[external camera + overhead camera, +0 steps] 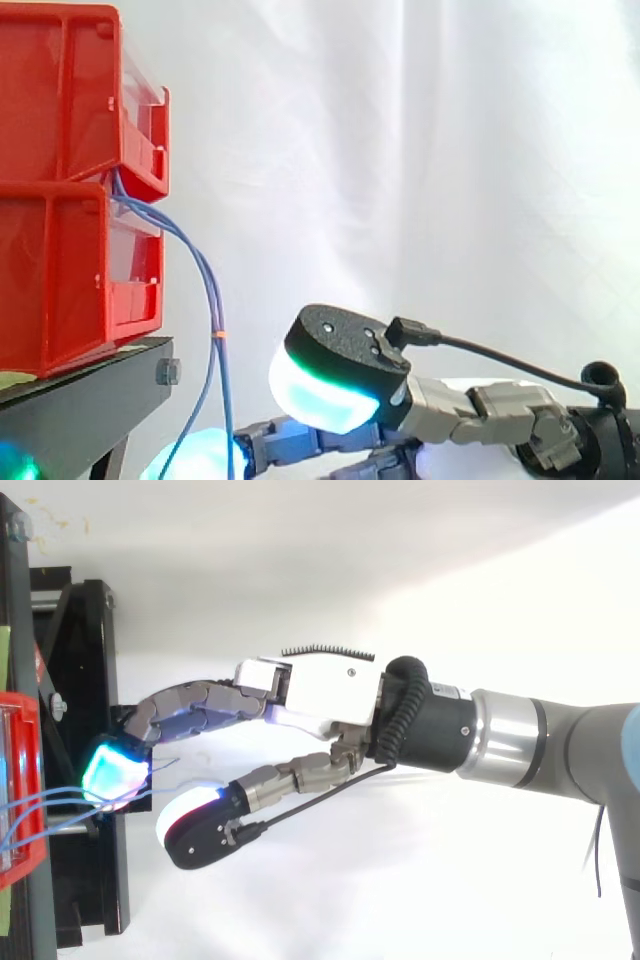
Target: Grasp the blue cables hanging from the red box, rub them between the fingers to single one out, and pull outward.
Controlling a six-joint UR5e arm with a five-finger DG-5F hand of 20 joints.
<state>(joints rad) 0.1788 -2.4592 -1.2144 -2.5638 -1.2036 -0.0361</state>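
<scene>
Approach step: my fingers (190, 710) apart near thin blue cables (212, 300) hanging from red plastic box (60, 270); next, pinch them.

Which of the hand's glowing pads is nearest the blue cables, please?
The cyan pad, which is right at the cables; the white pad, black-backed, stands apart from them.
</scene>
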